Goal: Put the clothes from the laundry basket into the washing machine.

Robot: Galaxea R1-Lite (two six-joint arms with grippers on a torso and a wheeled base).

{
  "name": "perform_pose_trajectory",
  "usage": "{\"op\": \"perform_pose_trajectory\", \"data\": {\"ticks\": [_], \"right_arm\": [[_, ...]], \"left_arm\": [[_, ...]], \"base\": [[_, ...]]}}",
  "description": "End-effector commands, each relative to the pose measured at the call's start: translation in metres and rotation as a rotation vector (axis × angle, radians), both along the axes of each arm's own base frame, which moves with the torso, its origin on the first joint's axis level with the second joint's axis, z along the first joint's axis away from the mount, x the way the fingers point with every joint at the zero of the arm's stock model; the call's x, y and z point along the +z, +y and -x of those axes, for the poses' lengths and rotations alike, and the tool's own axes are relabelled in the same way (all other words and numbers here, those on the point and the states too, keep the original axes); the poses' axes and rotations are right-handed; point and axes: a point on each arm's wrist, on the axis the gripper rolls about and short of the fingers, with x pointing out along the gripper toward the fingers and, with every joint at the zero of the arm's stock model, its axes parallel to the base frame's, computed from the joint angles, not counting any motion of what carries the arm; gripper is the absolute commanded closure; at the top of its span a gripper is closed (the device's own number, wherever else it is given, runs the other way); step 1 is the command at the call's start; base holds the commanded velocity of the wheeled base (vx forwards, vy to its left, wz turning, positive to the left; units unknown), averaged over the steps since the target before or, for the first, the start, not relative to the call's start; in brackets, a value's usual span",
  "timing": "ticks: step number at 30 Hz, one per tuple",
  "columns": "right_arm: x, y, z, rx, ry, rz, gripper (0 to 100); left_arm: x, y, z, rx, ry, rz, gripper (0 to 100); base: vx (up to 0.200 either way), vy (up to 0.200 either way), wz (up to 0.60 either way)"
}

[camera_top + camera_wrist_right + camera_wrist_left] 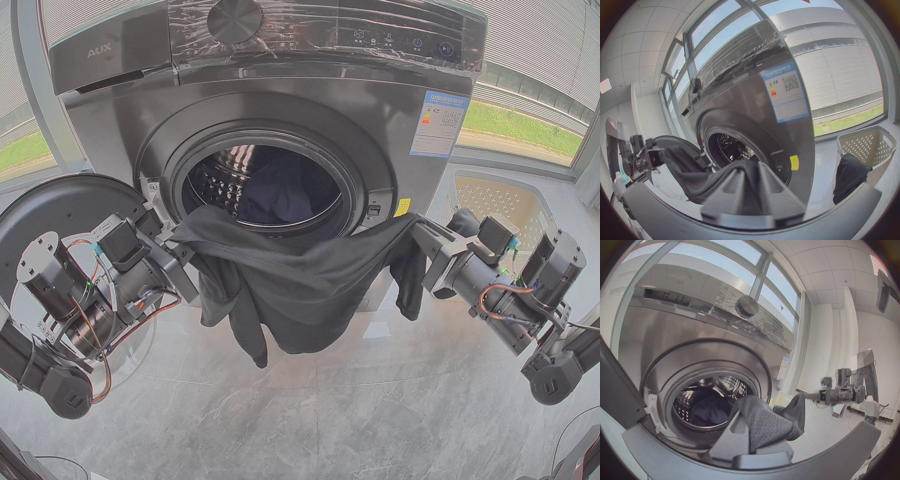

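At mid-frame, the left gripper (pixel 177 241) and right gripper (pixel 417 230) are each clamping one end of the dark garment (pixel 300 275), which is sagging between them before the washing machine (pixel 375 125). Its hanging folds are likely risking a snag on the port's lower rim. Farther back, the open door (pixel 62 206) is crowding the left arm, and the laundry basket (pixel 500 197) is flanking the right.

Garment (pixel 300 275) before the washing machine (pixel 300 106).
Strung between left gripper (pixel 178 247) and right gripper (pixel 425 234); clothes (pixel 281 190) in the drum (pixel 215 181) behind; laundry basket (pixel 500 195) right of the machine.
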Motion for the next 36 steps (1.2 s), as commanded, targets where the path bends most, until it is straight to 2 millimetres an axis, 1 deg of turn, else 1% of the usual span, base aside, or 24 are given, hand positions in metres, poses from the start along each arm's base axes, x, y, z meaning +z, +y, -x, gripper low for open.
{"op": "perform_pose_trajectory", "data": {"ticks": [1,4,5,7,8,9,10,11,13,16,17,20,21,22,27,31,36], "right_arm": [[-0.033,0.009,0.008,0.039,0.114,0.08,0],[-0.065,0.01,0.019,0.07,0.22,0.174,0],[-0.076,0.012,0.023,0.082,0.258,0.202,0],[-0.092,0.01,0.029,0.09,0.319,0.246,0],[-0.093,0.01,0.03,0.09,0.322,0.249,0],[-0.102,0.008,0.031,0.09,0.354,0.27,0],[-0.103,0.008,0.031,0.09,0.357,0.272,0],[-0.109,0.008,0.029,0.087,0.377,0.285,0],[-0.114,0.009,0.03,0.098,0.395,0.301,0],[-0.118,0.014,0.028,0.108,0.402,0.309,0],[-0.119,0.019,0.023,0.114,0.393,0.303,0],[-0.119,0.037,0.002,0.116,0.347,0.267,0],[-0.119,0.037,0.002,0.116,0.347,0.267,0],[-0.119,0.049,-0.012,0.116,0.316,0.244,0],[-0.115,0.077,-0.04,0.131,0.237,0.197,0],[-0.12,0.096,-0.054,0.16,0.197,0.173,0],[-0.123,0.115,-0.057,0.195,0.164,0.164,0]], "left_arm": [[0.007,-0.01,-0.012,-0.02,-0.035,0.017,100],[0.008,-0.016,-0.022,-0.018,-0.044,0.026,100],[0.008,-0.016,-0.023,-0.015,-0.042,0.026,100],[0.006,-0.016,-0.023,-0.015,-0.038,0.024,100],[0.007,-0.016,-0.023,-0.015,-0.039,0.025,100],[0.007,-0.016,-0.022,-0.016,-0.038,0.026,100],[0.007,-0.016,-0.022,-0.016,-0.041,0.027,100],[0.008,-0.016,-0.021,-0.016,-0.041,0.027,100],[0.009,-0.015,-0.021,-0.014,-0.046,0.028,100],[0.01,-0.016,-0.02,-0.015,-0.047,0.029,100],[0.01,-0.017,-0.019,-0.021,-0.049,0.03,100],[0.009,-0.021,-0.017,-0.038,-0.048,0.028,100],[0.009,-0.021,-0.017,-0.038,-0.048,0.028,100],[0.01,-0.025,-0.015,-0.052,-0.049,0.029,100],[0.017,-0.029,-0.007,-0.078,-0.068,0.044,100],[0.018,-0.033,-0.005,-0.097,-0.069,0.047,100],[0.018,-0.034,-0.004,-0.101,-0.069,0.047,100]], "base": [[0.0,0.0,0.0],[0.0,0.0,0.0],[0.0,0.0,0.0],[0.0,0.0,0.0],[0.0,0.0,0.0],[0.0,0.0,0.0],[0.0,0.0,0.0],[0.0,0.0,0.0],[0.0,0.0,0.0],[0.0,0.0,0.0],[0.0,0.0,0.0],[0.0,0.0,0.0],[0.0,0.0,0.0],[0.0,0.0,0.0],[0.0,0.0,0.0],[0.0,0.0,0.0],[0.0,0.0,0.0]]}}
